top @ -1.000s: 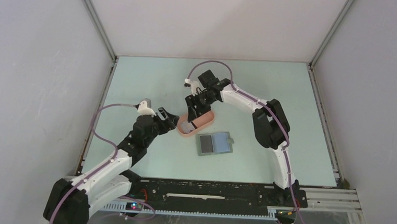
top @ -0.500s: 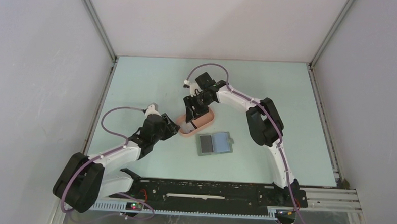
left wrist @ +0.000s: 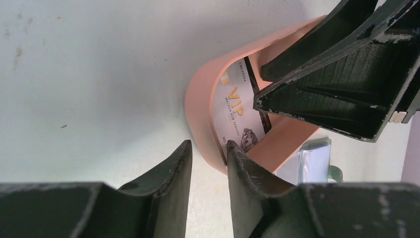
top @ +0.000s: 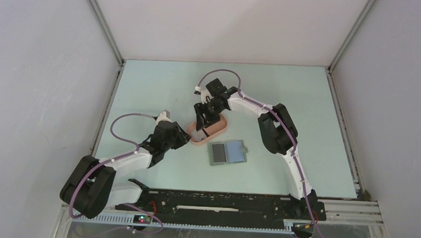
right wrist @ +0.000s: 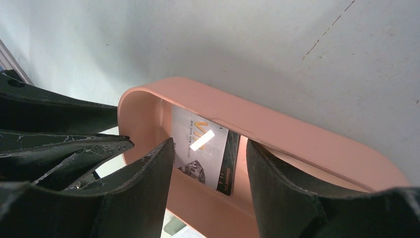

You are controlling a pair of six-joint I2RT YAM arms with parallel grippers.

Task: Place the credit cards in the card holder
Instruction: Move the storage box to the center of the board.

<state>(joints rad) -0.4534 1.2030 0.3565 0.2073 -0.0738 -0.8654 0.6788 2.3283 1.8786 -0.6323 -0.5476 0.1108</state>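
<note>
Mid-bench, a white VIP-printed card (left wrist: 236, 116) lies in a pink oblong plastic tray (right wrist: 297, 134), under the spread fingers of the right gripper (right wrist: 209, 148). At the tray's end the left gripper (left wrist: 208, 148) is nearly closed; whether it grips is unclear. The grey-green folding card holder (top: 227, 152) lies open beside the tray.

Right gripper (right wrist: 209, 148) is down in the pink tray (right wrist: 297, 136), its dark fingers (right wrist: 141, 188) spread wide, one on each side of a credit card (right wrist: 205, 153) and not visibly touching it. The card lies flat on the tray floor at the rounded end, pale with gold "VIP" lettering, a dark stripe along one edge and a bright glare streak. Left gripper (right wrist: 125, 126) comes in from the left edge with its tips at that end wall; the tray sits on a pale green table (right wrist: 247, 44).
</note>
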